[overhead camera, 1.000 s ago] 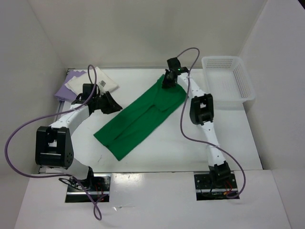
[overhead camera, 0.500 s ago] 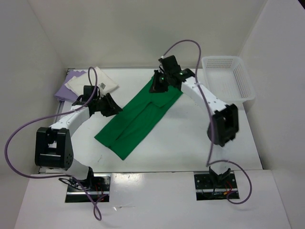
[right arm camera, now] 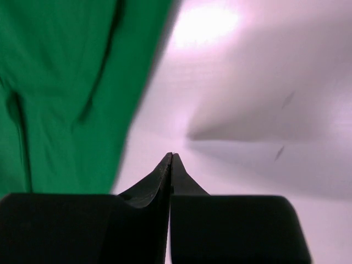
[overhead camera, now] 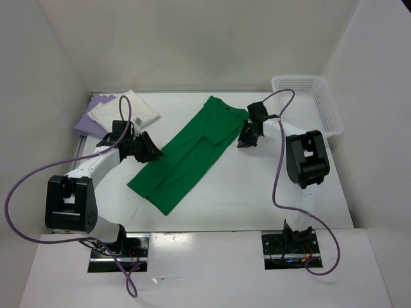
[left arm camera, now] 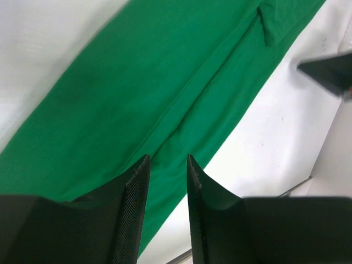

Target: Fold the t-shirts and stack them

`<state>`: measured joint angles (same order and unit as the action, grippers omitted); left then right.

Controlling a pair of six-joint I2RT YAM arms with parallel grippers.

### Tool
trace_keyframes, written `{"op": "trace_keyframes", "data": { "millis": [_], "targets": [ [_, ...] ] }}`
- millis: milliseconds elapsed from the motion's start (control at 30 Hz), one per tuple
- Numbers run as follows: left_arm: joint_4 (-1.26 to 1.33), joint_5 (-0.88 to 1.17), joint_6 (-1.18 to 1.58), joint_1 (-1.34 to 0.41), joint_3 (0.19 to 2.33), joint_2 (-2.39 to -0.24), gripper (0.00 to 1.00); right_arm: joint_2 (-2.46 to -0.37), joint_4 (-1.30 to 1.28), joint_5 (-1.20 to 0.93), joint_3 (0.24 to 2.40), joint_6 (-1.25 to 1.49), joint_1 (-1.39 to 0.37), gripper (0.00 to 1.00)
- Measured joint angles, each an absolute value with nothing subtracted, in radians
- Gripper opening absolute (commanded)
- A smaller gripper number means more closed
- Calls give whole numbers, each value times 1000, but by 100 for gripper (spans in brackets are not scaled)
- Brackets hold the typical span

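Top external: green t-shirt (overhead camera: 192,151) spread diagonally on table (overhead camera: 257,192); lavender t-shirt (overhead camera: 87,120) and cream t-shirt (overhead camera: 125,110) piled far-left.
Left wrist: left gripper (left arm camera: 168,162) parted, empty, over green cloth.
Right wrist: right gripper (right arm camera: 170,157) closed, empty, beside the shirt's edge.

What I can't make out from here

In the top view the lavender t-shirt (overhead camera: 85,120) lies mostly under the cream t-shirt (overhead camera: 125,109), with only its left border showing. I can't tell whether the left gripper (overhead camera: 154,153) touches the green t-shirt (overhead camera: 186,157). On the left wrist camera that shirt runs off the top and left edges and its near part sits behind the fingers (left arm camera: 132,220). A dark shape (left arm camera: 330,74) is cut by the right edge, so I can't identify it. The right wrist picture is blurred, with the green cloth smeared.
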<state>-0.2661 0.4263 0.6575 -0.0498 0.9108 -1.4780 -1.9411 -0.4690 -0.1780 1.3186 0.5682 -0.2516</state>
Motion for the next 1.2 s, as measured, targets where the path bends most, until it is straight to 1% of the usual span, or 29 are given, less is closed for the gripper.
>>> {"op": "trace_keyframes", "data": {
  "millis": [233,300,400,433,467,500,533,600,667,700,800,867,900,933,967,1000,1133,1200],
  "targets": [
    [-272,430,657,-50,862,-1410,40,-2168,-440,-107,1584,553,-229,0],
    [-273,432,658,-50,847,-1396,40,-2235,-443,-100,1685,556,-229,3],
    [-279,435,659,-50,837,-1383,40,-2338,-458,-109,1851,565,-229,13],
    [-283,435,659,-50,837,-1380,40,-2370,-463,-109,1903,567,-229,20],
    [-284,436,659,-50,837,-1376,40,-2399,-469,-113,1954,569,-231,24],
    [-285,436,659,-50,837,-1372,41,-2418,-472,-117,1991,571,-232,28],
    [-285,436,660,-50,837,-1369,41,-2428,-482,-119,2015,571,-233,35],
    [-285,436,661,-50,837,-1364,41,-2421,-505,-121,2025,572,-236,41],
    [-286,437,661,-50,837,-1363,41,-2379,-501,-128,1972,566,-242,48],
    [-287,437,661,-50,837,-1363,41,-2336,-497,-137,1910,564,-247,49],
    [-288,440,661,-50,837,-1363,43,-2140,-466,-182,1625,570,-267,48],
    [-290,440,661,-50,837,-1364,43,-1995,-448,-222,1426,585,-302,41],
    [-292,439,661,-50,837,-1364,43,-1943,-444,-243,1354,596,-328,41],
    [-292,439,659,-50,837,-1365,43,-1894,-439,-268,1284,610,-370,47],
    [-292,439,659,-50,837,-1368,43,-1870,-433,-289,1242,625,-415,52],
    [-292,439,658,-50,837,-1372,43,-1856,-414,-315,1203,641,-474,54],
    [-293,436,654,-50,838,-1400,43,-1856,-347,-394,1104,705,-668,56],
    [-297,434,654,-50,838,-1407,43,-1863,-324,-419,1084,733,-698,56]
  ]
}}
